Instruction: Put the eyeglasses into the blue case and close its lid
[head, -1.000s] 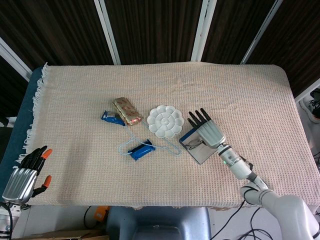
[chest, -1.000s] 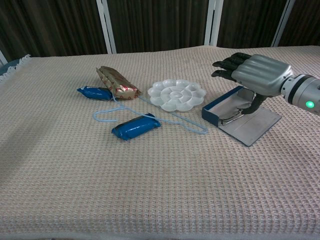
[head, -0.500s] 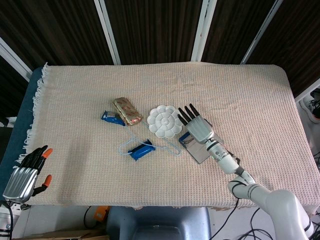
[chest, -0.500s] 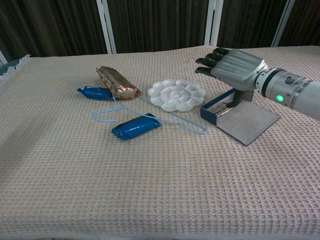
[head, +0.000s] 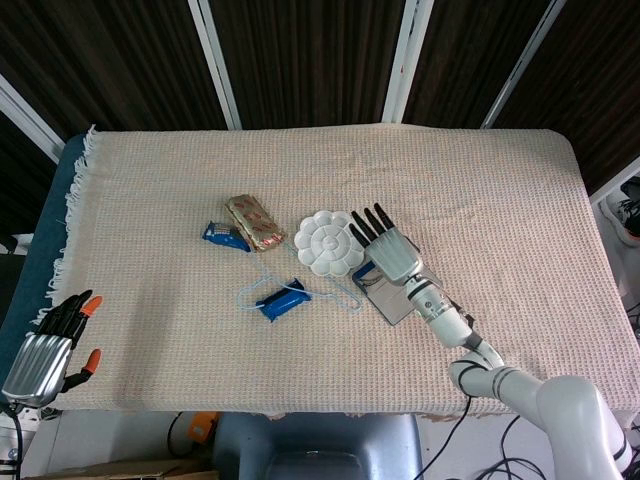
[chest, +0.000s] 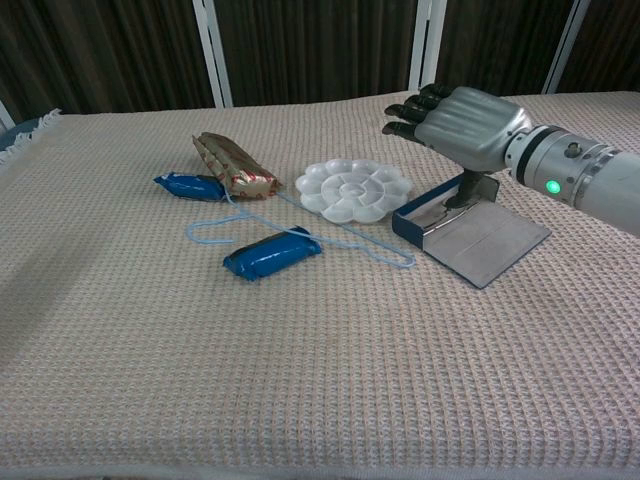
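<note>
The blue case (chest: 412, 228) lies open right of the middle of the table, its grey lid (chest: 487, 243) flat on the cloth toward me. The thin-framed eyeglasses (head: 373, 283) lie in the tray, mostly hidden under my right hand. That right hand (chest: 462, 124) hovers over the case's far side with its fingers stretched out toward the white dish; its thumb reaches down to the case's back edge. It holds nothing. My left hand (head: 47, 350) hangs off the table's near left corner, fingers apart and empty.
A white flower-shaped palette dish (chest: 353, 190) stands right beside the case on its left. A light-blue cord (chest: 340, 235) loops from there to a blue packet (chest: 272, 256). Farther left lie a gold packet (chest: 232, 165) and another blue packet (chest: 190, 186).
My right hand has swung left toward the dish and turned over the case. The case has slid a little left, closer to the dish. The left hand has stayed put.
</note>
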